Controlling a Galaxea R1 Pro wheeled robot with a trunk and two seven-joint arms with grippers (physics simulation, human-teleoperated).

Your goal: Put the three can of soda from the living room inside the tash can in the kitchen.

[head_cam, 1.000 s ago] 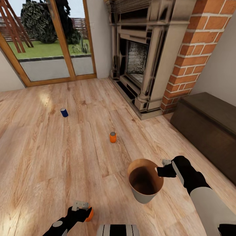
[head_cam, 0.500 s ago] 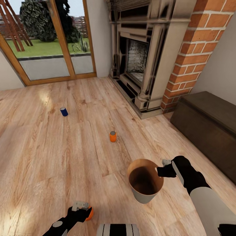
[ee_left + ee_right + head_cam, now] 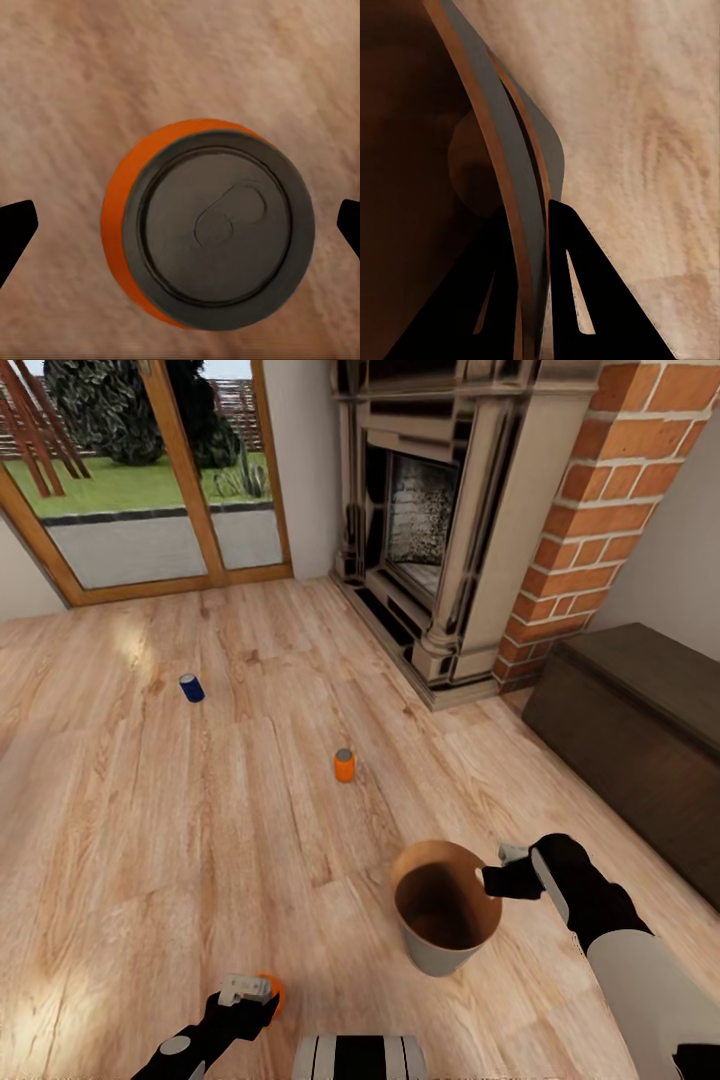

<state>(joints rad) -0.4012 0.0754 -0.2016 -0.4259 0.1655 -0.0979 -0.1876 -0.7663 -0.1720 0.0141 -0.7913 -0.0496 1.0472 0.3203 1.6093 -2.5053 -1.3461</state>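
Three cans on the floor, bin held

Your right gripper [image 3: 492, 881] pinches the bin [image 3: 444, 920] rim. Your left gripper [image 3: 180, 225] is spread wide over an orange can [image 3: 206, 225] — half hidden from the head. Second orange can [image 3: 344, 765] and blue can [image 3: 191, 687] stand apart.

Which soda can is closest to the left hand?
The orange can right beneath the left hand; the other orange can and blue can stand farther off.

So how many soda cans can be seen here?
3: a blue can far left on the floor, an orange can mid-floor, and another orange can under the left gripper. None visible in the bin.
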